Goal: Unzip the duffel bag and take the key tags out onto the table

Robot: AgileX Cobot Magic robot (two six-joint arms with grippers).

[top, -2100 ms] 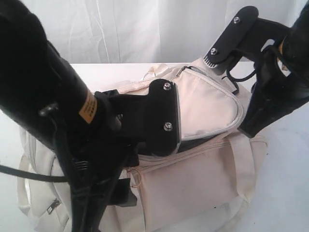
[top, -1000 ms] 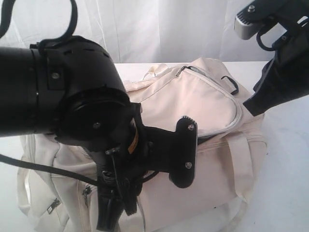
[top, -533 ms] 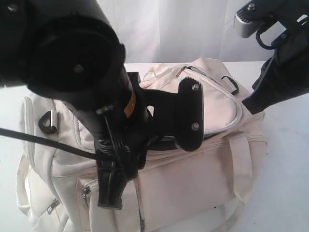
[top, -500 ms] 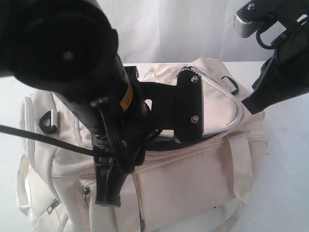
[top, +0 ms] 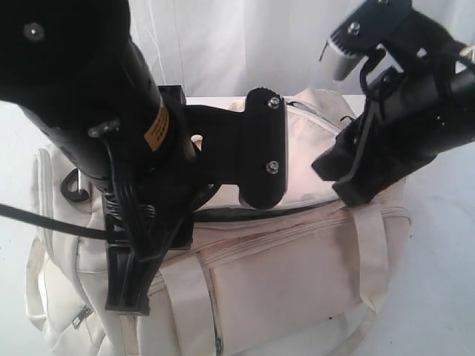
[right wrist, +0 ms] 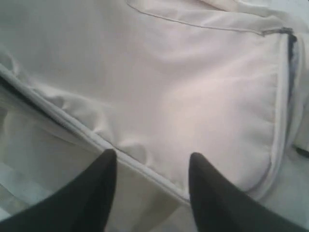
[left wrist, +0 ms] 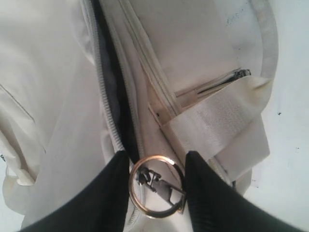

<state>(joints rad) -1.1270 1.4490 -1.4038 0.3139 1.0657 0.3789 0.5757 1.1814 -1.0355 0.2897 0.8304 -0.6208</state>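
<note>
This looks like a robot lab setup. Black arms [top: 82, 96] hang over a plain white table [top: 445, 252], with a white cloth backdrop [top: 223, 44] behind.

Left arm [top: 89, 111] sits right across the duffel bag [top: 297, 267], and most of its left half is hidden!
From outside, the left gripper [left wrist: 157, 155] is buried behind its own wrist. The bag's near edge runs off the picture, and the right arm [top: 401, 141] is cropped at the right. Inside the open zip [left wrist: 116, 111] there's only dark. The clasp in the metal ring [left wrist: 147, 212] is too small to read.
</note>
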